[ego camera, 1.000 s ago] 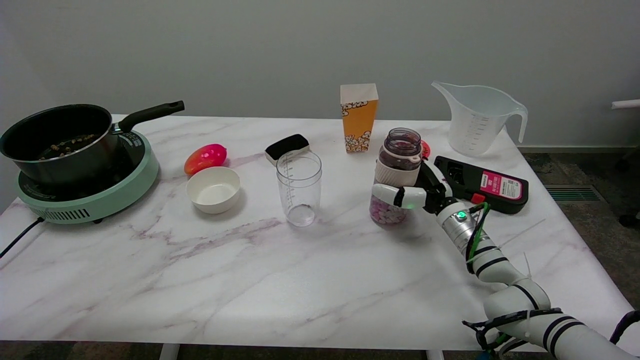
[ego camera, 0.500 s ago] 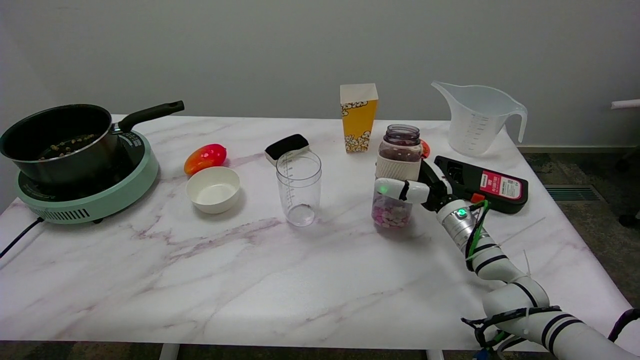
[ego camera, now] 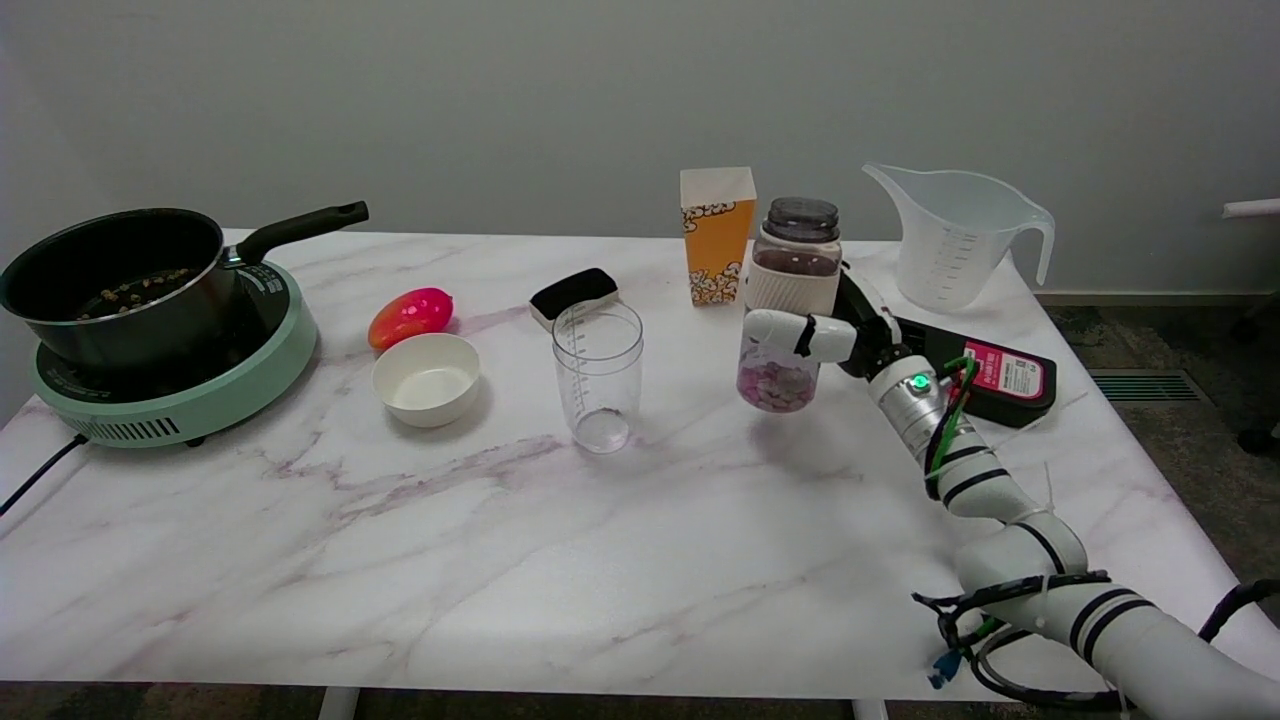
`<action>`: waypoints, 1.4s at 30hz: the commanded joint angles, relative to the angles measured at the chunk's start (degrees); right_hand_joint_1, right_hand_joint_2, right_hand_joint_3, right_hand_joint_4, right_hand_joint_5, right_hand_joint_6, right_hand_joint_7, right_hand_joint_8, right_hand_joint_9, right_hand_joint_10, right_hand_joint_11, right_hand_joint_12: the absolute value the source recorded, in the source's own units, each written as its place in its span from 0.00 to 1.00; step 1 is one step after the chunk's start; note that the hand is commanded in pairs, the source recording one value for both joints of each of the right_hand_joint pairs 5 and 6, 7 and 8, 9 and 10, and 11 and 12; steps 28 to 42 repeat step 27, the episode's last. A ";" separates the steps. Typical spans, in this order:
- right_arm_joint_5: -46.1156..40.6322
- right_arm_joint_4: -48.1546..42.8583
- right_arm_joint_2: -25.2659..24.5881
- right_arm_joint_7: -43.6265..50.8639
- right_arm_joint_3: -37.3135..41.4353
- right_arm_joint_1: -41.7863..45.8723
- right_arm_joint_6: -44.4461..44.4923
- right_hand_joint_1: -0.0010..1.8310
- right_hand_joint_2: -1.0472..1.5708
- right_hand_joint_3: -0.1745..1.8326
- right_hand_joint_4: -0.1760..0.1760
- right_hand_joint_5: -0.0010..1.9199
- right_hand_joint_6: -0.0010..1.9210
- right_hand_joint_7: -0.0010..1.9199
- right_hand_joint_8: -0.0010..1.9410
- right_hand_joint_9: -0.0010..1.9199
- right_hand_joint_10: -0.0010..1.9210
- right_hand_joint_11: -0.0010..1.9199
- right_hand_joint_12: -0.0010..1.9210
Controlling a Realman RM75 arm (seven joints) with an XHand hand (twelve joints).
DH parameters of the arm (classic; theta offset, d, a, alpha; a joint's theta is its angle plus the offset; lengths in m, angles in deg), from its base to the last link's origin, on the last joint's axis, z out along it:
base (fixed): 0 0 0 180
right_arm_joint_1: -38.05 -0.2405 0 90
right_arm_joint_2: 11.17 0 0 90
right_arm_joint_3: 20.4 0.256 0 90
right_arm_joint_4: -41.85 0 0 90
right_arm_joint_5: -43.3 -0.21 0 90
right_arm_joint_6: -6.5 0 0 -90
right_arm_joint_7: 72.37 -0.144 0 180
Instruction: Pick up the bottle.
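The bottle (ego camera: 792,300) is up off the marble table (ego camera: 500,560), held upright in the air with its base clear of the surface and a soft shadow below it. It is a clear jar-like bottle with a dark neck, a pale ribbed sleeve around its upper body and pink and white pieces lying in the bottom. The right hand (ego camera: 835,335) is clamped around it: white fingers (ego camera: 790,330) wrap across the front just under the sleeve, and the black palm presses in from the right side. A green light glows on the wrist, and the white arm (ego camera: 1000,520) runs back toward the lower right corner, trailing cables.

Just behind the bottle to the left stands a yellow popcorn box (ego camera: 716,235), upright. To the right of the hand lies a black device with a pink label (ego camera: 985,378), partly hidden by the wrist. Farther back on the right is a clear measuring jug (ego camera: 955,238) with its handle facing right.

Left of the bottle, well apart, a clear measuring cup (ego camera: 598,375) stands upright, with a black-and-white sponge (ego camera: 573,295) behind it. Next come a white bowl (ego camera: 426,378) and, just beyond it, a red-orange mango-like fruit (ego camera: 411,316). At the far left a black saucepan (ego camera: 120,285) sits on a mint-green hotplate (ego camera: 190,395), handle pointing right.
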 commanded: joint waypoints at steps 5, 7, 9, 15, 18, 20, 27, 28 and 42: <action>5.87 -4.03 4.14 0.28 0.18 -6.02 -1.81 0.68 1.00 0.21 0.50 1.00 1.00 0.94 0.93 0.87 0.87 0.71 0.71; 7.14 -4.03 4.75 0.28 0.18 -6.67 -1.88 0.68 1.00 0.21 0.50 1.00 1.00 0.94 0.93 0.88 0.88 0.71 0.71; 8.55 -4.17 5.65 0.28 0.25 -7.31 -2.57 0.68 1.00 0.21 0.50 1.00 1.00 0.94 0.93 0.88 0.88 0.71 0.71; 15.19 -5.28 8.16 0.36 1.28 -9.39 -3.75 0.69 1.00 0.21 0.50 1.00 1.00 0.94 0.93 0.88 0.88 0.71 0.71; 16.38 -5.78 9.03 0.36 1.38 -9.59 -5.21 0.69 1.00 0.21 0.50 1.00 1.00 0.94 0.93 0.88 0.88 0.71 0.71; 16.53 -5.86 9.60 0.57 1.53 -9.59 -5.25 0.68 1.00 0.21 0.50 1.00 1.00 0.93 0.92 0.87 0.87 0.71 0.71; 19.95 -6.89 10.67 2.51 2.42 -9.67 -6.13 0.68 1.00 0.21 0.50 1.00 1.00 0.92 0.91 0.86 0.86 0.70 0.70; 19.95 -6.89 10.67 2.51 2.42 -9.67 -6.13 0.68 1.00 0.21 0.50 1.00 1.00 0.92 0.91 0.86 0.86 0.70 0.70; 19.95 -6.89 10.67 2.51 2.42 -9.67 -6.13 0.68 1.00 0.21 0.50 1.00 1.00 0.92 0.91 0.86 0.86 0.70 0.70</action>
